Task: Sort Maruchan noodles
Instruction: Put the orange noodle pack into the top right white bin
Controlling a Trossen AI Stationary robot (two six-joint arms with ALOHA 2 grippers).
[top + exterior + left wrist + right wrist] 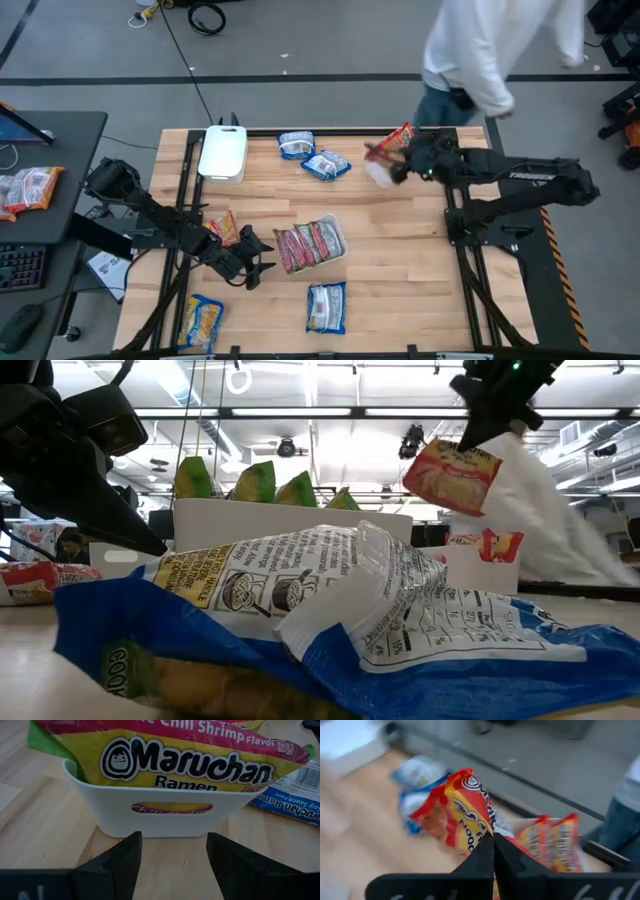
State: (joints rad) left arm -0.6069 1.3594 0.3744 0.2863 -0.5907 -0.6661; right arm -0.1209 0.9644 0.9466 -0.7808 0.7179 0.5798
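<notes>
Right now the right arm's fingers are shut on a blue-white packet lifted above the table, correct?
Not quite: the packet in the right gripper is orange-yellow-red, not blue-white, as the right wrist view shows. The fingers are shut on it, and it is lifted above the table.

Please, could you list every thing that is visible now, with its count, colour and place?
Blue-white noodle packets: three, two at the far middle of the table, one near its front edge.
Orange-yellow packets: one on the left side of the table, one more held up at the far right.
Blue-yellow packet: one, front left.
White trays with packets: two, one at the table centre, one at the far right.
White tray, upside down: one, far left.
Person: one, white top, beyond the table.
Left gripper: open, beside the centre tray.
Right gripper: shut on an orange-yellow packet.
</notes>
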